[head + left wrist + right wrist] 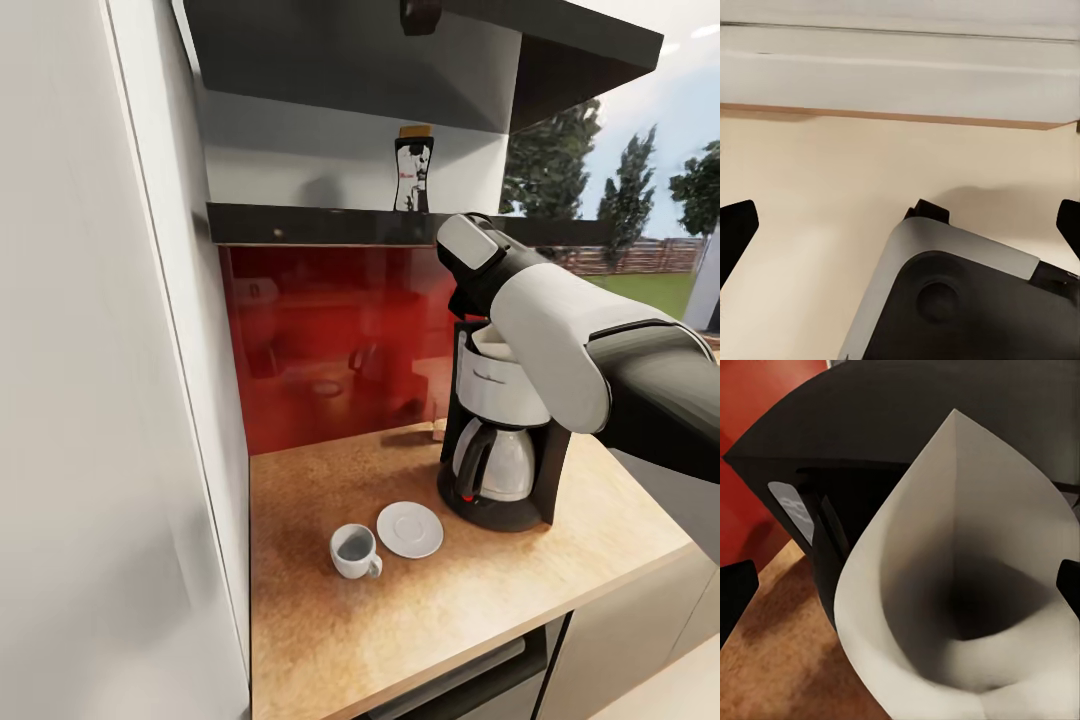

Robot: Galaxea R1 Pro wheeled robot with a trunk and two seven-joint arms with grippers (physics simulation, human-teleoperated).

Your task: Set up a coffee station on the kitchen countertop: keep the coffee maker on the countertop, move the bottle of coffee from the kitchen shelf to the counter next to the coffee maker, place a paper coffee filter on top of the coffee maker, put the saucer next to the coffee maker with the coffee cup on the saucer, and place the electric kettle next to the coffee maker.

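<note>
Paper coffee filter (967, 585) sits open like a cone on top of the coffee maker (497, 430). It looks light, thin and soft, so it can crush or slip; the folded edge is likely the best place to pinch. The right gripper (900, 585) has its 2 fingers (735, 585) spread wide, holding nothing. The left gripper (900, 225) is wide open and empty too. On the kitchen countertop (300, 620), the saucer (410, 529) lies at 8 o'clock from the machine, and the coffee cup (355, 551) stands just beside it, not on it. At 12 o'clock, the bottle of coffee (413, 175) waits on the kitchen shelf (300, 224), above a shiny red wall (320, 340).
</note>
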